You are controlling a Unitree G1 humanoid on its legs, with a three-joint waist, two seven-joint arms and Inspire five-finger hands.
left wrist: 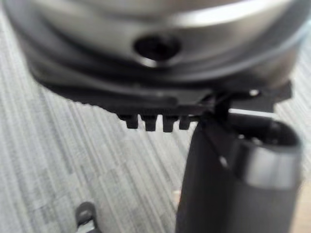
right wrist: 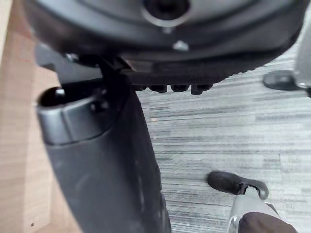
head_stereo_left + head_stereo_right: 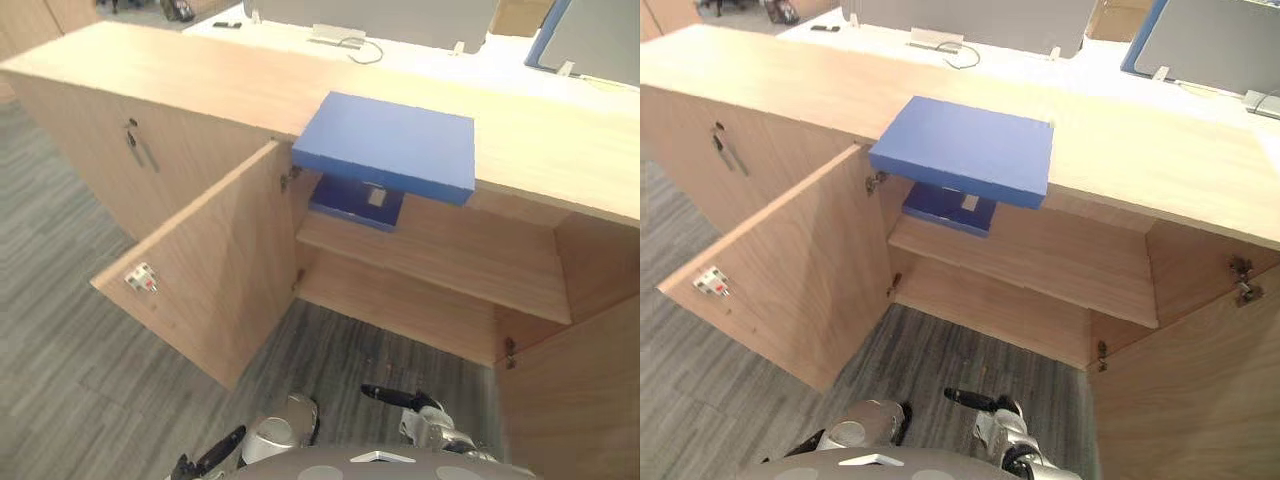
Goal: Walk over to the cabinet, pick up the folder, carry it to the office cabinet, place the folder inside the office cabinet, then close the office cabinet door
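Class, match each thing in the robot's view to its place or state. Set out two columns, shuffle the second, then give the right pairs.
Things:
1. bigger blue folder
2. darker blue folder
3. left cabinet door
4. right robot hand

Places or states:
A. swung open
B. on the shelf inside
C. low over the grey floor, holding nothing
D. on the cabinet top, overhanging its edge

Pairs: 1-D, 2-B, 3-A, 4-C

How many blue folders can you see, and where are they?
2. One blue folder lies on the cabinet top, overhanging its front edge; a darker folder lies on the shelf inside, directly below. Others could be hidden deeper inside.
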